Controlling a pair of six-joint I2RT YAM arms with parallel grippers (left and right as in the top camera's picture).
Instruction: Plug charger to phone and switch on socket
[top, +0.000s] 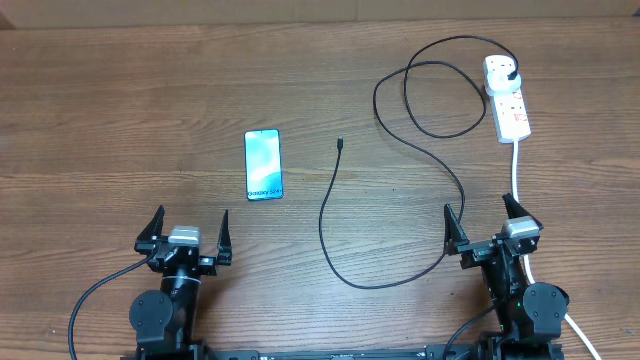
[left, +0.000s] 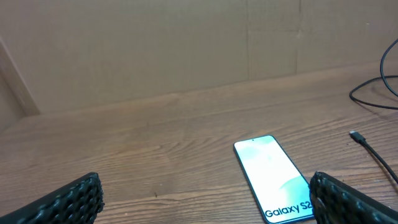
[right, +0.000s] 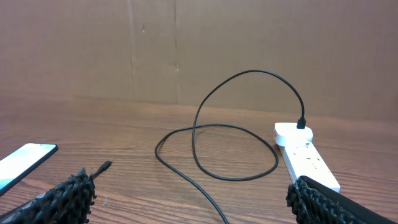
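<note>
The phone (top: 264, 164) lies flat on the wooden table, screen up, showing "Galaxy S24+"; it also shows in the left wrist view (left: 273, 177) and at the left edge of the right wrist view (right: 22, 163). The charger cable (top: 425, 140) loops across the table; its connector tip (top: 340, 143) lies free right of the phone, and its black plug (top: 512, 76) sits in the white socket strip (top: 507, 98). My left gripper (top: 188, 240) is open and empty, near the phone's near end. My right gripper (top: 492, 232) is open and empty, near the strip's white lead.
The strip's white lead (top: 516, 175) runs down toward the right arm's base. A brown cardboard wall (right: 186, 43) stands behind the table's far edge.
</note>
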